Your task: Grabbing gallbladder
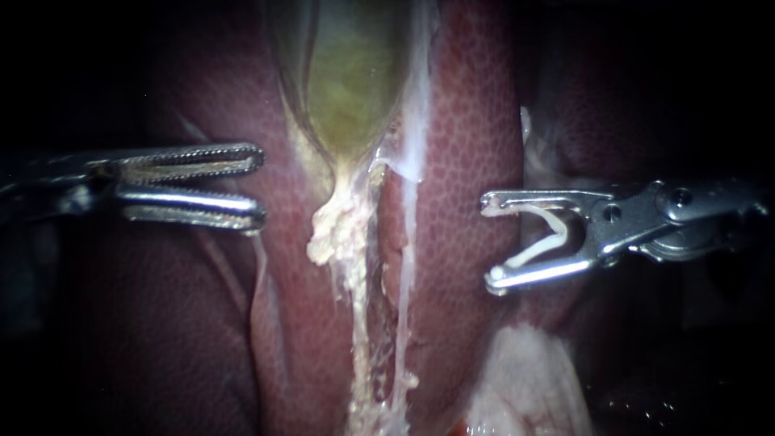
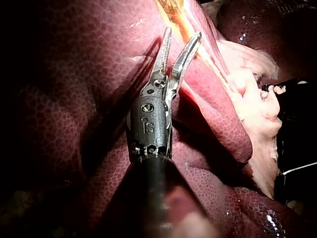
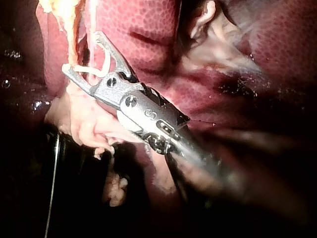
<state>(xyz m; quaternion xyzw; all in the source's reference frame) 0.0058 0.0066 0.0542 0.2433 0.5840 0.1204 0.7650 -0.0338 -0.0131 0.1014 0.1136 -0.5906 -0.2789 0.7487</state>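
Liver (image 1: pixel 476 121) fills the endoscope view, dark red and mottled. The gallbladder (image 1: pixel 351 81) lies in a cleft down its middle, greenish-yellow and narrowing to a point. From that point a pale strand (image 1: pixel 339 234) of crumbly, yellowish tissue hangs down the cleft. The left instrument (image 1: pixel 260 187) comes in level from the left. Its toothed jaws are parted with a clear gap and grip nothing. Their tips are near the gallbladder's lower end but apart from it. The right instrument (image 1: pixel 489 242) comes in from the right with its jaws spread wide. A bent white clip (image 1: pixel 542 238) is seated between them, touching both jaws. It stands over the liver, well clear of the gallbladder. Pale tissue (image 1: pixel 525 379) shows below it.

In the left wrist view the left instrument (image 2: pixel 183 34) reaches out over the liver (image 2: pixel 74 74). Its jaws are a little apart and empty. A yellowish strip lies just ahead of the tips, and whether they touch it cannot be told. Pale tissue (image 2: pixel 252 99) lies off to one side.

In the right wrist view the right instrument (image 3: pixel 81 52) holds the white clip (image 3: pixel 96 69) inside its wide jaws. The liver (image 3: pixel 143 25) lies ahead of it, and pale tissue (image 3: pixel 84 119) lies under and beside it. The gallbladder itself cannot be made out in this view.
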